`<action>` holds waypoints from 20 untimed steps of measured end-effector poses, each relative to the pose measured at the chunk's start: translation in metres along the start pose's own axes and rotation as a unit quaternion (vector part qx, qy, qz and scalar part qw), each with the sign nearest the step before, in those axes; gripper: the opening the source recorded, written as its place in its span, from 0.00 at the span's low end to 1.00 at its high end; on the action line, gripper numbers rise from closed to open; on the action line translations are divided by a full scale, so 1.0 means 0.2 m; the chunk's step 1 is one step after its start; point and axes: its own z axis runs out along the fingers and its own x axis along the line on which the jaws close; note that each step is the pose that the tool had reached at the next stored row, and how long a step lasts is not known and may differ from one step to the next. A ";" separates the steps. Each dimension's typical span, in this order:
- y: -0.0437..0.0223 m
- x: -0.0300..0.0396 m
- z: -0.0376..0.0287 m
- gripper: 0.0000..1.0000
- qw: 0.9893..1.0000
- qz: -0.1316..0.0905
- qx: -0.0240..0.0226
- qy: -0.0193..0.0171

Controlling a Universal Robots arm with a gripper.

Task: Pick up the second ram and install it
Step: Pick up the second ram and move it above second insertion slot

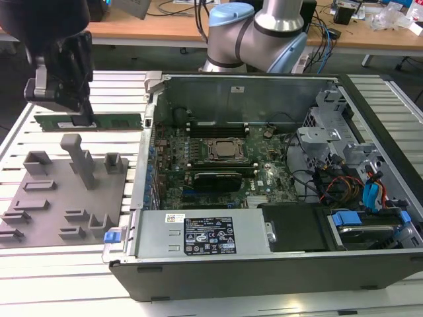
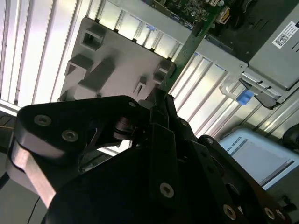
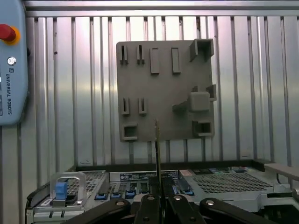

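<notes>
Slatted metal table (image 1: 66,281): the gripper (image 1: 82,117) is clamping the second ram (image 1: 112,122).

The green stick is lying level just past the grey fixture plate (image 1: 66,191), at the exterior view's left of the open computer case (image 1: 264,271). The fingers are pressing together on it and covering part of its length. In the first wrist view it is showing edge-on (image 3: 157,140). Whether it is touching the slats is hard to make out.

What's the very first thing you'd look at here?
A black gripper at the exterior view's left pinches a long green ram stick. Toward that view's right sits a big open computer case with its green motherboard showing. A grey plate with blocky holders lies nearer the camera than the stick.
</notes>
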 end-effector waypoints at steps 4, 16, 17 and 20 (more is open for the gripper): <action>-0.126 -0.006 -0.005 0.13 1.000 0.000 0.000 0.000; -0.297 -0.012 -0.012 0.13 1.000 0.000 0.000 0.000; -0.309 -0.012 -0.013 0.13 1.000 0.000 0.000 0.000; -0.358 -0.014 -0.015 0.13 1.000 0.000 0.000 0.000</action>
